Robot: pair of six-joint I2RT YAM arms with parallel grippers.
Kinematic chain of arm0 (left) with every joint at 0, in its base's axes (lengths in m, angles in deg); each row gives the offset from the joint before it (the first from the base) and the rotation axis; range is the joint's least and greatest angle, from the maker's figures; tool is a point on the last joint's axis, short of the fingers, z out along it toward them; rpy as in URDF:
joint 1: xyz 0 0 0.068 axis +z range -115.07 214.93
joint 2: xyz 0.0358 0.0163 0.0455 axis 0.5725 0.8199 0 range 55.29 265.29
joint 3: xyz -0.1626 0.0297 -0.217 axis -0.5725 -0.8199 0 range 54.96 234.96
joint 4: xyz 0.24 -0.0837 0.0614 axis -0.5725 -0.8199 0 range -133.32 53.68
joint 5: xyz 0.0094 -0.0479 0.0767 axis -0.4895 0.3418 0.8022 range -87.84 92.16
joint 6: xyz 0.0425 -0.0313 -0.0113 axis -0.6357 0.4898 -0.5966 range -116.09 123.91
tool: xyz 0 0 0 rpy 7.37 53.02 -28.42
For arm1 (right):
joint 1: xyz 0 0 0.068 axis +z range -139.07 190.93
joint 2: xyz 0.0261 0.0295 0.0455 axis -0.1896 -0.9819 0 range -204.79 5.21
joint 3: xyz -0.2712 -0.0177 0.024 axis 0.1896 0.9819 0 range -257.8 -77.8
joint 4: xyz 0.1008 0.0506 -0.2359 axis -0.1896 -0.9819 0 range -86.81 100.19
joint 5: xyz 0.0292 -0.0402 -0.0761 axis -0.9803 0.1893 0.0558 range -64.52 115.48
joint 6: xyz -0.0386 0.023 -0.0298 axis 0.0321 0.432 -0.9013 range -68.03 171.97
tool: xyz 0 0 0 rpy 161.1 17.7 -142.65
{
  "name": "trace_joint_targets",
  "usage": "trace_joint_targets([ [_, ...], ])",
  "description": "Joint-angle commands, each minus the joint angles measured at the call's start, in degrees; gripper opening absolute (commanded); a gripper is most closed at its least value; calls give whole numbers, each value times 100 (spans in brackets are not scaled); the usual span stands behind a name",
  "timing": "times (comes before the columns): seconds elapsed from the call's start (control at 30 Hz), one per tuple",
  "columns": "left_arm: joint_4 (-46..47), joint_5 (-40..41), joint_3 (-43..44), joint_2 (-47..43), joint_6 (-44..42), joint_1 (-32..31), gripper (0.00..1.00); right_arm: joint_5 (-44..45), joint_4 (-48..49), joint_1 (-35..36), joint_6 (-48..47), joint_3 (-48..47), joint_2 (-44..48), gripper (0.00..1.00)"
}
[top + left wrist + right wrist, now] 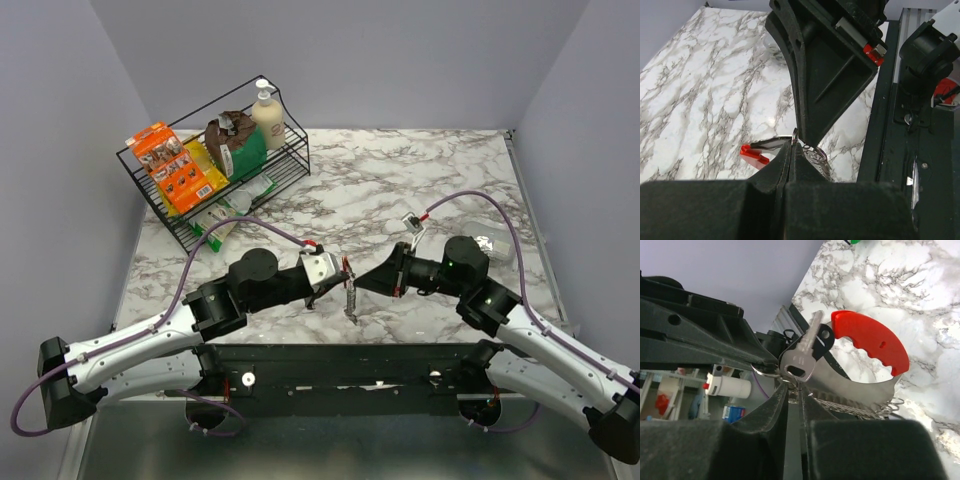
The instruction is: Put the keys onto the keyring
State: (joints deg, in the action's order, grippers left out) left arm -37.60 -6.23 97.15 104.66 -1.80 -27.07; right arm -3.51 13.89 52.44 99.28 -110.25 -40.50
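The keyring hangs between my two grippers above the table's near edge. Its red curved clip (870, 340) and silvery chain (855, 407) show in the right wrist view, and the chain (350, 302) dangles in the top view. My left gripper (792, 145) is shut on the keyring's thin metal ring (795, 135), with the red clip (752, 152) to its left. My right gripper (794, 389) is opening at the head of a silver key (802, 357), and a thin ring passes through the key's hole. A dark-headed key (825, 337) sits behind it. The two sets of fingertips nearly touch.
A black wire basket (296, 160) with packets and a bottle stands at the back left. A clear plastic container stands near the right arm. A black rail (350, 365) runs along the near edge.
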Motion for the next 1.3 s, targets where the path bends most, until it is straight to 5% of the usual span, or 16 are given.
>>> trace_joint_targets([
  [0.0, 392, -14, 34, -181, 18, -14, 0, 192, -19, -21, -99, 151, 229, 38],
  [0.37, 435, -6, -44, -190, 53, -14, 0, 553, -247, -21, -450, 116, 809, 98],
  [1.27, 664, 21, -317, -129, 193, -23, 0, 1018, -669, -21, -741, 37, 1179, 100],
])
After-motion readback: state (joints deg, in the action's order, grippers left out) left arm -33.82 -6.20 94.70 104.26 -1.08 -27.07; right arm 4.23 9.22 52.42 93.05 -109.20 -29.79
